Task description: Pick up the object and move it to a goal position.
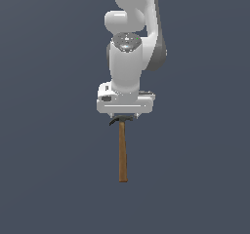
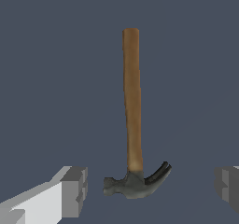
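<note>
The hammer (image 1: pixel 122 152) lies flat on the dark grey surface, with its brown wooden handle pointing toward the bottom of the exterior view and its dark metal head (image 1: pixel 120 120) just under the hand. In the wrist view the hammer (image 2: pixel 132 106) shows whole, with its head (image 2: pixel 135 185) between the two fingers. My gripper (image 2: pixel 151 190) is open, and its grey fingertips (image 2: pixel 74 190) stand wide on either side of the head without touching it. In the exterior view the gripper (image 1: pixel 124 116) sits right over the head, and the white hand mostly hides its fingers.
The white arm (image 1: pixel 129 43) rises straight above the hammer head. Around it there is only the plain dark grey surface (image 1: pixel 49 169). No goal marker shows.
</note>
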Available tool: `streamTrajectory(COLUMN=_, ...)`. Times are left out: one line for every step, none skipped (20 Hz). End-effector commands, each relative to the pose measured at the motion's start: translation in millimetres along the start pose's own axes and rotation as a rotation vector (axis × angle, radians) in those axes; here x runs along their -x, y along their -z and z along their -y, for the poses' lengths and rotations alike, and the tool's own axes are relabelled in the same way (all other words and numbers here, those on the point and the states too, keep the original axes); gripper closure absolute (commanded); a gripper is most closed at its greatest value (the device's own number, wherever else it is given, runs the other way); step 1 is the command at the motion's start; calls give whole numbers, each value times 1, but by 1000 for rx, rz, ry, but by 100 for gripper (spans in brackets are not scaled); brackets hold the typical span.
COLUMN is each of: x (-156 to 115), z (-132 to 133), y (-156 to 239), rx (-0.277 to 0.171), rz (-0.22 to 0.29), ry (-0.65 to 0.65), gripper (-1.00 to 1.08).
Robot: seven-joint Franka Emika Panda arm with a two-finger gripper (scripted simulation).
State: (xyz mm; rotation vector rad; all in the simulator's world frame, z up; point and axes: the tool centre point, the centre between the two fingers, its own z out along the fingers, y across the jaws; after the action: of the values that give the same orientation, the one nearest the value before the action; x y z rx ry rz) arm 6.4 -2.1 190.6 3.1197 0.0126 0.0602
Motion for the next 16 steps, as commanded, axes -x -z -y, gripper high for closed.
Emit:
streamTrajectory(x=0, z=0, y=0, rx=0, rz=0, ry=0, gripper=-92)
streamTrajectory(x=0, z=0, y=0, rx=1, rz=0, ry=1, gripper=-92)
streamTrajectory(x=-1, z=-1, y=1, rx=3, rz=-1, ry=2, gripper=-92)
streamTrajectory(x=-2, z=-1, y=3, rx=6, rz=-3, ry=5, gripper=-92)
streamTrajectory(x=-3, z=-2, y=5, rx=10, rz=-6, ry=8, gripper=-92)
streamTrajectory(x=-4, z=-3, y=8, rx=15, rz=-9, ry=13, gripper=-92)
streamTrajectory(x=-6, z=-4, y=11, rx=21, rz=-12, ry=18, gripper=-92)
streamTrajectory(x=-7, z=-5, y=13, rx=25, rz=-14, ry=21, gripper=-92)
streamTrajectory(x=-7, z=-6, y=15, rx=28, rz=-16, ry=24, gripper=-92)
streamTrajectory(x=-8, z=-6, y=16, rx=30, rz=-17, ry=25, gripper=-92)
streamTrajectory(x=-8, z=-6, y=16, rx=30, rz=-17, ry=25, gripper=-92)
streamTrajectory(x=-8, z=-6, y=16, rx=29, rz=-17, ry=25, gripper=-92)
streamTrajectory(x=-7, z=-6, y=15, rx=28, rz=-16, ry=24, gripper=-92)
streamTrajectory(x=-8, z=-6, y=14, rx=28, rz=-16, ry=23, gripper=-92)
streamTrajectory(x=-8, z=-6, y=13, rx=28, rz=-15, ry=22, gripper=-92)
streamTrajectory(x=-9, z=-6, y=11, rx=27, rz=-15, ry=20, gripper=-92)
